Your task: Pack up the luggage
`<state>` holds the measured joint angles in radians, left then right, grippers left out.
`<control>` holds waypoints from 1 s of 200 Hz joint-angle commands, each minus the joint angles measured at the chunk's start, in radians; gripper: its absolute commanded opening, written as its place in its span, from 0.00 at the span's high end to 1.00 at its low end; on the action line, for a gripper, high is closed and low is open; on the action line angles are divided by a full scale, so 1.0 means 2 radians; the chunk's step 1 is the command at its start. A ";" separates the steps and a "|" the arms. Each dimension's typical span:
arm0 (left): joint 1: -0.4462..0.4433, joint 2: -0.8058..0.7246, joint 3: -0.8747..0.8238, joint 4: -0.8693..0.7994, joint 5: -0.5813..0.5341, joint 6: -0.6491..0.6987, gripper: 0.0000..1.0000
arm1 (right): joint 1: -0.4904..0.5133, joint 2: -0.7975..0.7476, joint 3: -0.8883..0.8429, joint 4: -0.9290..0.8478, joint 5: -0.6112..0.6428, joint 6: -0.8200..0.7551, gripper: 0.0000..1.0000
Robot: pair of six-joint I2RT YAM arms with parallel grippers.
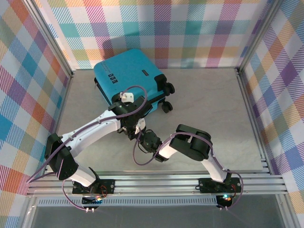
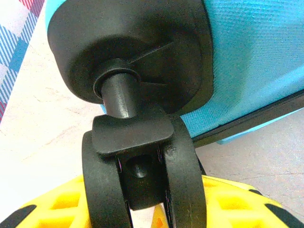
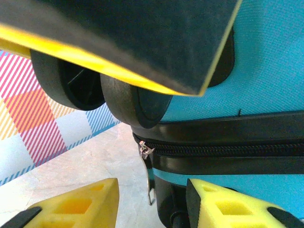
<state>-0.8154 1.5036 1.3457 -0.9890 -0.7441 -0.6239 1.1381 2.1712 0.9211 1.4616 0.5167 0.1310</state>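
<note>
The luggage [image 1: 128, 76] is a turquoise hard-shell suitcase lying shut on the table at the back left. My left gripper [image 1: 129, 127] is at its near edge. In the left wrist view its yellow fingers [image 2: 237, 204] sit on either side of a black twin wheel [image 2: 137, 180], shut on it under the shell [image 2: 256, 57]. My right gripper [image 1: 141, 137] is just below it, low at the same corner. It stands open, and the metal zipper pull [image 3: 147, 178] hangs untouched between its fingers [image 3: 76, 204]. The black zipper edge [image 3: 228, 149] runs closed along the shell [image 3: 266, 61].
Two more black wheels [image 1: 167, 107] stick out on the suitcase's right side. Plaid walls with metal posts [image 1: 247, 71] close off the table's left, back and right. Bare grey tabletop [image 1: 213, 109] lies to the right of the suitcase. A metal rail [image 1: 156, 183] runs along the near edge.
</note>
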 commanded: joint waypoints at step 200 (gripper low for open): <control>-0.034 0.042 0.050 0.246 0.175 0.006 0.41 | -0.037 -0.180 -0.202 -0.079 -0.037 -0.033 0.66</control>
<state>-0.8536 1.6333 1.4109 -0.6231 -0.4835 -0.6849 1.0603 1.8091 0.5034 1.3296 0.3882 0.0658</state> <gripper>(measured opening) 0.573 0.336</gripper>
